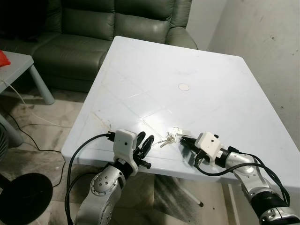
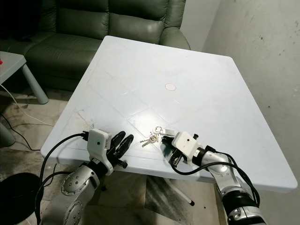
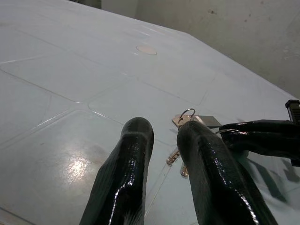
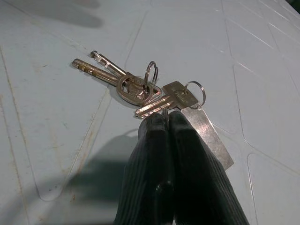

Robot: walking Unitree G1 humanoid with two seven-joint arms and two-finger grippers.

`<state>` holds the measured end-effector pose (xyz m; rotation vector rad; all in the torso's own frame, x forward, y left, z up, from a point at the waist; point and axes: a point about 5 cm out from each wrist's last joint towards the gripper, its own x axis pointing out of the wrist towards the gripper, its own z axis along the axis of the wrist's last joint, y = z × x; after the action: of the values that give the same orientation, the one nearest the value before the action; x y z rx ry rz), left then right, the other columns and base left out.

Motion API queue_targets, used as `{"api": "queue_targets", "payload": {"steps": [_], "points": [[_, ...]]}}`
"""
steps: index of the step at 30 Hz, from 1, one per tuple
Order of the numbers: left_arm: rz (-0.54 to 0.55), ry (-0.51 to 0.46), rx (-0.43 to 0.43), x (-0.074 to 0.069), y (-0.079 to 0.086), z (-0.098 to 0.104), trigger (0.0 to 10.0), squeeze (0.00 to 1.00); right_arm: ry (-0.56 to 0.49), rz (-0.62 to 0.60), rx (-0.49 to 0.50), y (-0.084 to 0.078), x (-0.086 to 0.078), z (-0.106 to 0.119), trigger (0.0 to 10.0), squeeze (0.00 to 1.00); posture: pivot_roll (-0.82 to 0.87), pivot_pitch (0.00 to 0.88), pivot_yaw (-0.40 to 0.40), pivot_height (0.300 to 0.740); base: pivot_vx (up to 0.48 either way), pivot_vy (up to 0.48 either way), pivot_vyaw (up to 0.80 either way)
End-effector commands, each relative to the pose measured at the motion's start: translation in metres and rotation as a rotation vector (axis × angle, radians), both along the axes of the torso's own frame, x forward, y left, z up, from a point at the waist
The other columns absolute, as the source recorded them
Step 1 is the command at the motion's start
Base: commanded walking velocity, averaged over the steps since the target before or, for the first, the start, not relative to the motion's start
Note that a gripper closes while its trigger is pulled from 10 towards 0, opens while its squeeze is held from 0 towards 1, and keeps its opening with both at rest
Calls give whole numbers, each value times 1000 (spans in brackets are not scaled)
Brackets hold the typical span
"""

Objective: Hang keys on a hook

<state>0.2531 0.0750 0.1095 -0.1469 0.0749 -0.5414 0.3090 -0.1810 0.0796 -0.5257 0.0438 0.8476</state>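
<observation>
- Where the white table nears its front edge, we see the keys lying flat between our two grippers.
- Our right gripper has its fingers pressed together, tips at the keys, seemingly pinching a ring or the metal tag; we cannot tell which.
- Our left gripper hovers over the table edge, its fingers slightly spread with nothing between them, just beside the keys.
- A small round mark sits mid-table, well apart from the keys.
- Behind the table stands a green sofa, and a grey side table stands to our left.
</observation>
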Motion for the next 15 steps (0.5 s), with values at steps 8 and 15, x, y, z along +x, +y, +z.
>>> {"api": "queue_targets", "payload": {"steps": [8,15], "points": [[-10,-11,7,0,-4,4,10000,0,25,-28,-10,-9,4,2,10000,0,99,81,-122,740,0,0,0],[-11,-11,6,0,-5,3,10000,0,123,-79,61,-12,7,-2,10000,1000,100,82,-121,740,0,0,0]]}}
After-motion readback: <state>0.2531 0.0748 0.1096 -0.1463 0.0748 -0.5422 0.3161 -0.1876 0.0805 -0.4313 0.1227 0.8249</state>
